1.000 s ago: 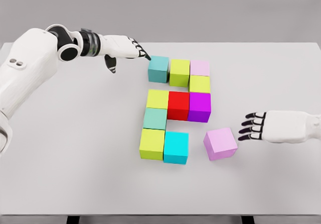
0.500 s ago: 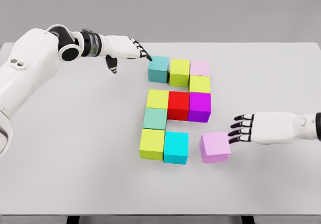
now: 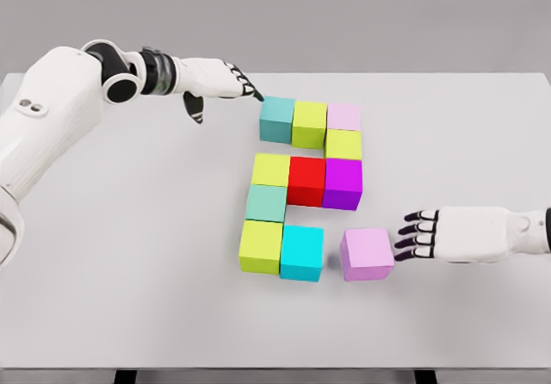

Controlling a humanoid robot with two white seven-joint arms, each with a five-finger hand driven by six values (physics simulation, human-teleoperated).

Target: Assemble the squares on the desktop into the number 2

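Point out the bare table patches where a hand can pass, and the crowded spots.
Free: table between left hand and lime cube; front strip below cyan cube. Crowded: gap between cyan cube and pink cube, with the right hand at the pink cube's right side.

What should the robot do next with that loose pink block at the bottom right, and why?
Probably keep nudging the pink block leftward with the right hand until it meets the cyan block. The fingertips sit at the pink block's right side, and a small gap separates it from the cyan block, so the bottom row of the 2 is not yet closed.
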